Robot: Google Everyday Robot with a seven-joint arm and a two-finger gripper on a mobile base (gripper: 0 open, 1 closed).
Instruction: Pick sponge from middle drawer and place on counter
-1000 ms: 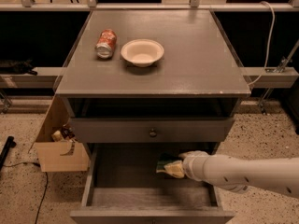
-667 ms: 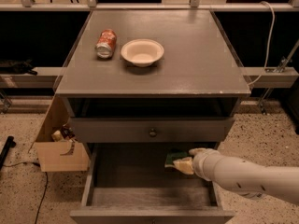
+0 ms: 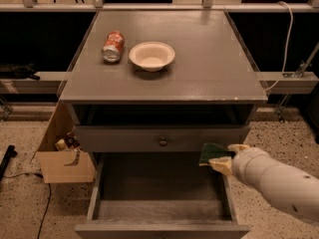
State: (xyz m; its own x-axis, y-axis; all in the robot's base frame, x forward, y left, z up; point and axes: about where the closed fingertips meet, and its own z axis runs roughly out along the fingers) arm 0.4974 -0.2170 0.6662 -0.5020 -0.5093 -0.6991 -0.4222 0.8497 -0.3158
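Pincer (image 3: 226, 157) clamped on the right end of the sponge (image 3: 211, 153), which juts out to its left over the open middle drawer (image 3: 149, 185) beneath; being light, squashy foam, it likely needs only a gentle hold across its thin sides, with the bench (image 3: 199, 68) above and beyond.

A cream bowl (image 3: 152, 55) stands upright. Just left of the bowl, 1 red-and-white can (image 3: 113, 46) lies on its side, apart from it. Below the bowl is a closed drawer front (image 3: 124, 138) with 1 round knob (image 3: 163, 142). Well below-left of the bowl, an open cardboard box (image 3: 65, 161) sits on speckled floor (image 3: 30, 203). A white cable (image 3: 286, 44) hangs well right of the bowl. The gripper (image 3: 218, 161), clamped on the sponge (image 3: 212, 152), is below-right of the bowl.
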